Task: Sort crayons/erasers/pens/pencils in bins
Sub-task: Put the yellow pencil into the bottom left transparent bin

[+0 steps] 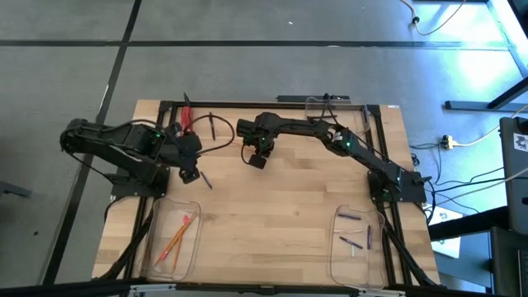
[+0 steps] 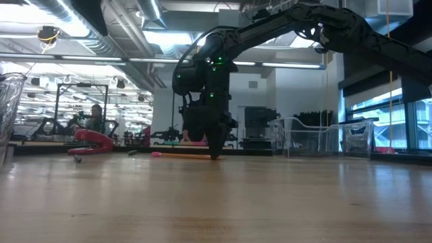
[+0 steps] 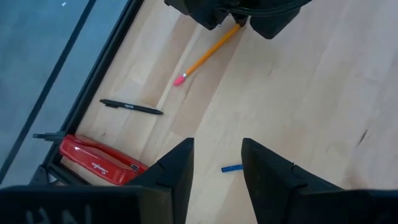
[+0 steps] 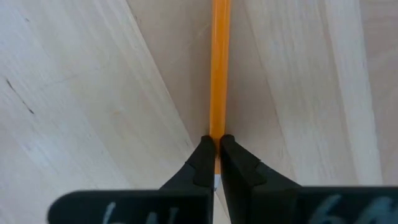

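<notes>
The right gripper (image 4: 214,149) stands low at the middle back of the surface (image 1: 272,206) with its fingers clenched on the end of an orange pencil (image 4: 219,68), which lies flat on the wood. The left gripper (image 3: 217,168) hovers near the back left with its fingers released and empty above a small blue piece (image 3: 232,168). The left bin (image 1: 195,252) already contains some pencils and the right bin (image 1: 337,257) some crayons, while one black pen (image 3: 130,107) waits on the surface, so I judge the sorting is partly done.
</notes>
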Tool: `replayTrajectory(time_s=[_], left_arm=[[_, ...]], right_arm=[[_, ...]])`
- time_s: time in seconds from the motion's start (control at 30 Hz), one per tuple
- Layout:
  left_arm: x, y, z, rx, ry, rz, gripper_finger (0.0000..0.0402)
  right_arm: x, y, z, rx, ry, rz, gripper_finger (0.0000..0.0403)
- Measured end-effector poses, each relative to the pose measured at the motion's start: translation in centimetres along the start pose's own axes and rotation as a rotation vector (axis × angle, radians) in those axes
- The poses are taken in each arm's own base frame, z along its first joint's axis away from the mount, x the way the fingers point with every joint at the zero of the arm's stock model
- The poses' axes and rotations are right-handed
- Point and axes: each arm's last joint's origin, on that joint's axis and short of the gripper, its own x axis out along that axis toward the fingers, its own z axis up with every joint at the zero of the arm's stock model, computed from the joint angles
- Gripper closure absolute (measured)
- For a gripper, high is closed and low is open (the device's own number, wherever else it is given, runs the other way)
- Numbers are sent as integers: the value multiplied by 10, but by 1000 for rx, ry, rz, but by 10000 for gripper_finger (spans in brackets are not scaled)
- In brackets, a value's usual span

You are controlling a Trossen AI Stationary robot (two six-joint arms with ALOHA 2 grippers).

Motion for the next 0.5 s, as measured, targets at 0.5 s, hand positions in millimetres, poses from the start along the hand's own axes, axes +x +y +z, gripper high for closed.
replayTrajectory(time_s=[0.5], left_arm=[[-1, 2, 0, 5, -13, 3, 275]], right_arm=[[-27, 3, 7, -27, -67, 7, 399]])
